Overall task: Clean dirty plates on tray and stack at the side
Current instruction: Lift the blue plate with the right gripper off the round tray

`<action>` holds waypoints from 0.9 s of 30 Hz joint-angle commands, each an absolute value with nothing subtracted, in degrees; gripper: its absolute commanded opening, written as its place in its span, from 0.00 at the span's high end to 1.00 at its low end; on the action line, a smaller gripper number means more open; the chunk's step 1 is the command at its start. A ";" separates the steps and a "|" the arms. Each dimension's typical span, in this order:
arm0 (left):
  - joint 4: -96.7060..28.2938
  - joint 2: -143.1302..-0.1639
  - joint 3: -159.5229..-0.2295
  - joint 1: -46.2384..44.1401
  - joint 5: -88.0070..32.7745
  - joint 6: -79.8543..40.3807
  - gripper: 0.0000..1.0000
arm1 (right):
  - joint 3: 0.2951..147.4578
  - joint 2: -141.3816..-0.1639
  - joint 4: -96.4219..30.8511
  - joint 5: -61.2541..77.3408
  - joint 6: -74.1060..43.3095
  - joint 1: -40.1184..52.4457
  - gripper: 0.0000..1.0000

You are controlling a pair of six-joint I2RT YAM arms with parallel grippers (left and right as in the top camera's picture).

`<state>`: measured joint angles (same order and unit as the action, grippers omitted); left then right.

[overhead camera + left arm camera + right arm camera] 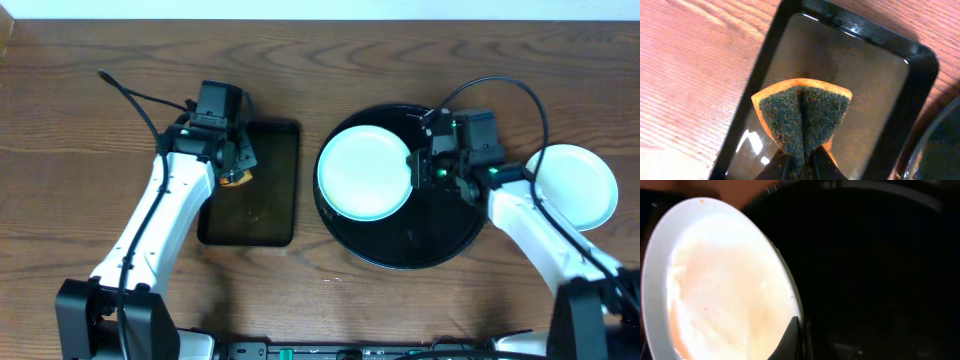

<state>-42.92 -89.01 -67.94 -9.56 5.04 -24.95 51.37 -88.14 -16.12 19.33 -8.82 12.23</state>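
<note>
A pale mint plate (362, 172) lies over the left part of the round black tray (440, 235). My right gripper (418, 168) is shut on this plate's right rim. In the right wrist view the plate (715, 285) looks white with faint orange smears, and a finger (792, 340) pinches its edge over the tray (880, 270). A second pale plate (577, 185) lies on the wood at the right, partly behind my right arm. My left gripper (238, 165) is shut on a folded sponge (802, 115), orange with a dark green scrub face, above the rectangular black tray (875, 75). A third plate is not visible.
The rectangular black tray (255, 185) lies left of the round tray, with smudges on its floor. Brown wood-grain tabletop (80, 150) surrounds both. Cables run from each wrist across the table's back part.
</note>
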 commanded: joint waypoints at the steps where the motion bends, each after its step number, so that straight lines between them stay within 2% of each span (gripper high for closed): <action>1: -43.27 -89.58 -67.81 -9.06 6.28 -24.01 0.87 | 51.70 -84.20 -16.08 16.64 -4.27 11.66 0.99; 3: -43.29 -89.65 -67.81 -9.06 6.28 -24.01 0.92 | 51.70 -82.11 -16.12 14.44 -1.76 11.68 0.99; 13: -43.27 -91.92 -67.68 -9.06 6.11 -19.42 0.92 | 51.70 -73.84 -16.43 -6.28 10.44 13.67 0.99; 27: -43.42 -100.95 -67.59 -9.06 6.02 -17.61 0.92 | 51.70 -72.64 -15.94 -32.71 25.87 26.46 0.99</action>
